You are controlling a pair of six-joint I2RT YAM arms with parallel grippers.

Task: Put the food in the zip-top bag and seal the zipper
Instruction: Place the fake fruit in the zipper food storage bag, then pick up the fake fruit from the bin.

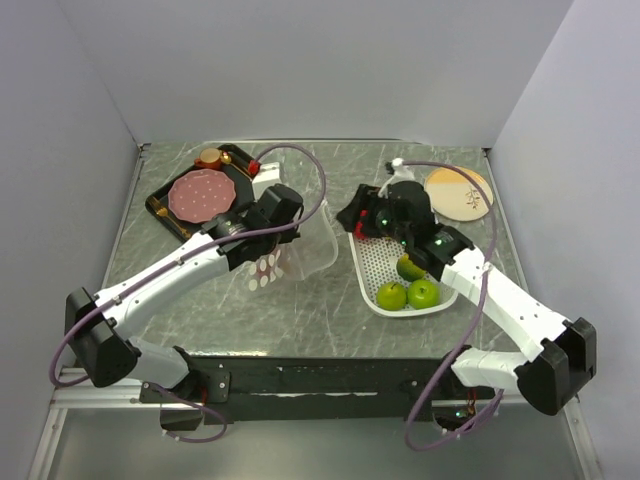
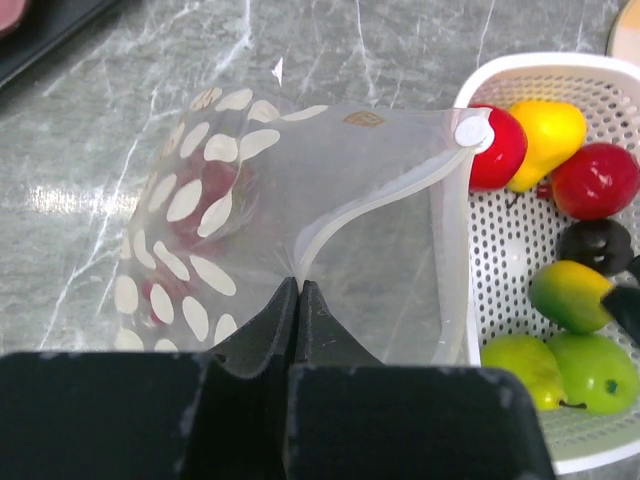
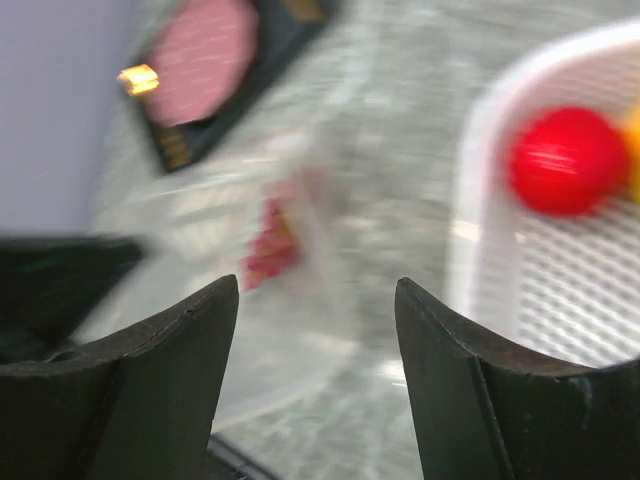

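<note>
A clear dotted bag [image 1: 308,250] lies just left of a white basket [image 1: 371,268] holding green apples [image 1: 423,293]; a black tray [image 1: 158,203] sits back left, a plate [image 1: 460,192] back right.

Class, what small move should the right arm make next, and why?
Probably lower the right gripper onto the red apple in the basket: it is open and empty, while the left gripper pinches the bag open beside the basket.

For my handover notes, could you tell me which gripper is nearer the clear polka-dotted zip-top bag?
Left. The left gripper pinches the clear dotted bag; the right gripper is open, apart from it.
</note>
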